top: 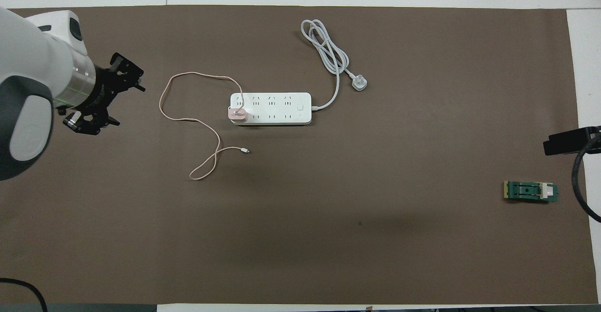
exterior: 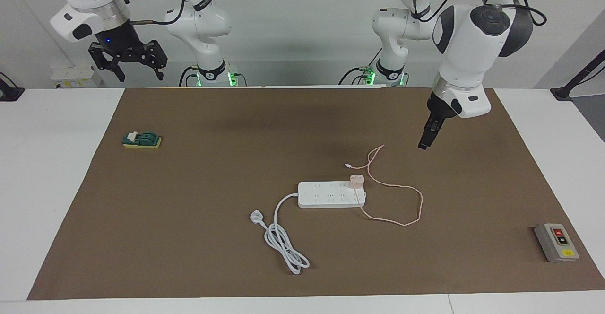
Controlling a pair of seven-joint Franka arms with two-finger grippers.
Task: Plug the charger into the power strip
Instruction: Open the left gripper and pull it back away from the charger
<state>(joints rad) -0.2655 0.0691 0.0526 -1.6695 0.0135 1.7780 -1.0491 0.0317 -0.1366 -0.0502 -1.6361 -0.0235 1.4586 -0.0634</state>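
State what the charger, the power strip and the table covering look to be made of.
Charger: likely smooth pink plastic, rounded moulded cube.
Power strip: probably hard white plastic, flat even faces with faint sheen.
Brown covering: matte, glare-free; paper or felt, cannot tell.

Bright, even overhead light; soft faint shadows on the mat [exterior: 189, 238]; sharp focus.

Pale-pink charger [exterior: 357, 180] on the white power strip [exterior: 331, 195] — brown mat [exterior: 189, 210], grey box [exterior: 556, 242] with red switch and yellow label.

One charger [exterior: 357, 180], one power strip [exterior: 331, 195], one switch box, one green object.
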